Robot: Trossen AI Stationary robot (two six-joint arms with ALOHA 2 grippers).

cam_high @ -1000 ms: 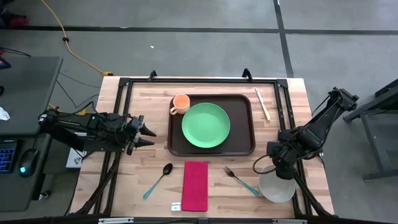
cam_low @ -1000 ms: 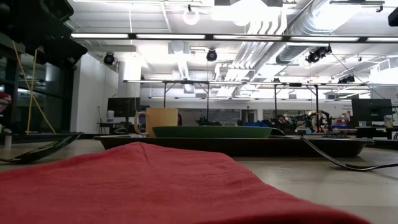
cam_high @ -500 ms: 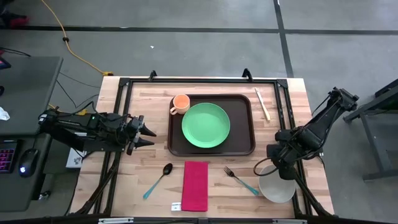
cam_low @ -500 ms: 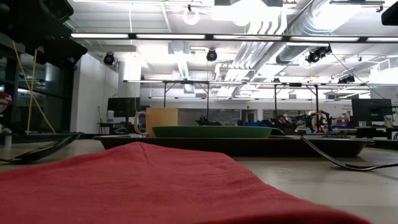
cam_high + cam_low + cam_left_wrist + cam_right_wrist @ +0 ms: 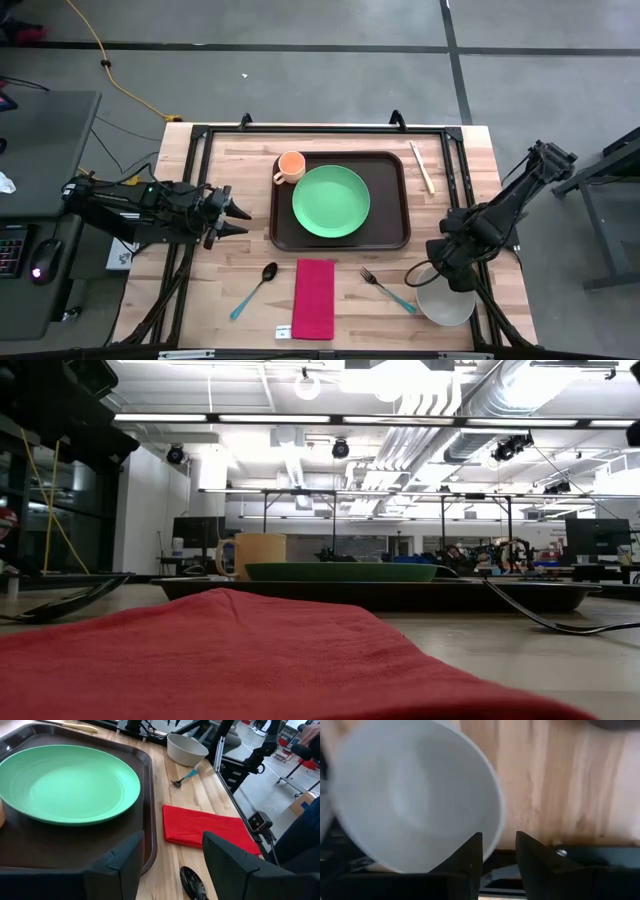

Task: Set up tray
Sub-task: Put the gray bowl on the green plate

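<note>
While the tray [image 5: 340,200] already carries the green plate [image 5: 331,201] and orange cup [image 5: 290,165], the spoon [image 5: 254,289], red napkin [image 5: 313,298], fork [image 5: 388,290], white bowl [image 5: 445,302] and chopsticks [image 5: 422,166] all lie on the desk [image 5: 240,265], so most of the setting looks undone. The right gripper [image 5: 498,851] hangs over the bowl's rim, jaws parted with the rim between them; the tray sits well off to their side. The left gripper [image 5: 172,865] waits beside the tray, jaws spread, empty.
</note>
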